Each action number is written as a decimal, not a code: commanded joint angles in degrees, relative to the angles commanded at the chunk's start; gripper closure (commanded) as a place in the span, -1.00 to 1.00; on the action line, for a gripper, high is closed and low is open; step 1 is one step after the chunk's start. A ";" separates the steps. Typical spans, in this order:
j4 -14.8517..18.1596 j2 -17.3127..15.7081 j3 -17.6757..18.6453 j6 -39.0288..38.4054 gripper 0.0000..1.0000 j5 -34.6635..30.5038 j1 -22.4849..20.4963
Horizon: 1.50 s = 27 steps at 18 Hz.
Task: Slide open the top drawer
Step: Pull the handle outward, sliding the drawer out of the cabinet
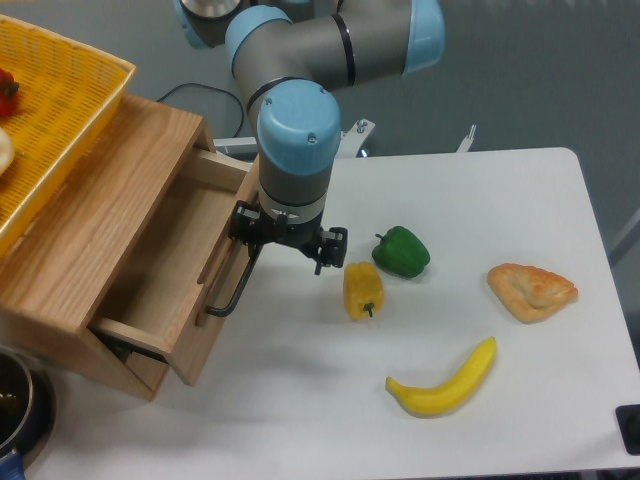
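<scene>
The top drawer [160, 262] of the oak cabinet [92, 215] stands pulled out toward the right, with its shallow inside showing. Its long black bar handle [232, 290] runs along the wood front [212, 340]. My gripper [268, 240] hangs straight down over the handle's upper end. The black fingers show below the blue wrist, wide open and not holding the bar.
A yellow basket [60, 110] sits on top of the cabinet. A yellow pepper [363, 290], a green pepper [402, 251], a banana [446, 383] and a pastry [531, 290] lie on the white table to the right. A dark pot [15, 405] is at the lower left.
</scene>
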<state>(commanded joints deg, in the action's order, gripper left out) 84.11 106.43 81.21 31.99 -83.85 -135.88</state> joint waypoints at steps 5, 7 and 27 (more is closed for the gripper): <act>-0.35 0.62 -0.79 0.09 -1.00 0.09 -1.49; -0.35 0.70 -0.88 0.70 -1.00 0.09 -2.02; -0.09 1.85 -2.90 4.92 -1.00 0.09 -5.89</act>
<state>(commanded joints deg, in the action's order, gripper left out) 84.02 108.28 78.31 36.91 -83.76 -141.77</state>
